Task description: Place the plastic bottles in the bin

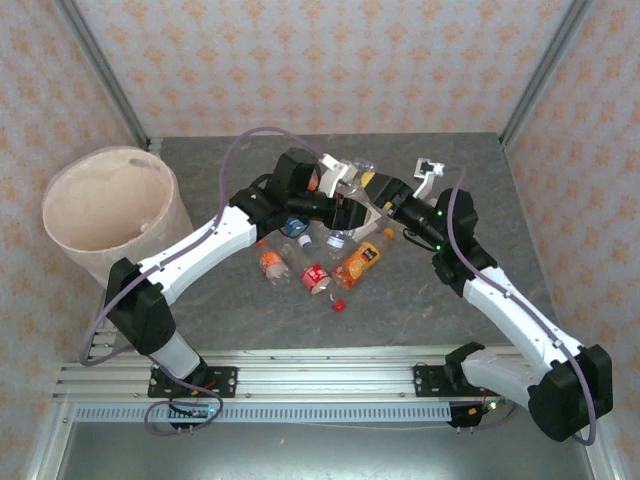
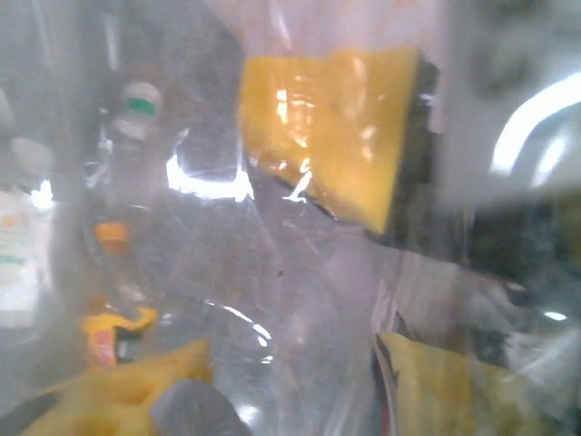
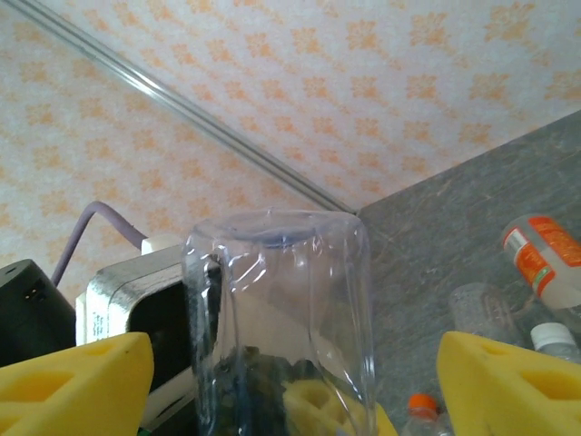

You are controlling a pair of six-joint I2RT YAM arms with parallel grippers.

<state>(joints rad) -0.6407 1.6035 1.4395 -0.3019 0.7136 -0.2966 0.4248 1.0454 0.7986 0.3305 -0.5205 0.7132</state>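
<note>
A clear bottle (image 3: 277, 300) sits right up against the right wrist camera. It stands between the right gripper's (image 3: 290, 377) yellow pads (image 3: 77, 381), which are spread wide and clear of it on both sides, so that gripper is released.

Well apart from the left gripper (image 1: 322, 195), off to its left, the bin (image 1: 105, 200) stands upright at the table's (image 1: 520, 250) left edge. The left gripper is clenched on the clear bottle, holding it up above the table. In the left wrist view the bottle's blurred wall lies close against the lens. The two grippers meet tip to tip, the right one just to the right of the bottle.

Beneath them, towards the arm bases, the loose plastic bottles (image 1: 338, 238) lie in a cluster on the table. From left to right there is an orange-capped bottle (image 1: 270, 262), a red-labelled bottle (image 1: 315, 275) and an orange bottle (image 1: 360, 262). A red cap (image 1: 339, 305) lies just in front of them. To the right gripper's left, another bottle with an orange-red label (image 3: 540, 259) lies on the table.
</note>
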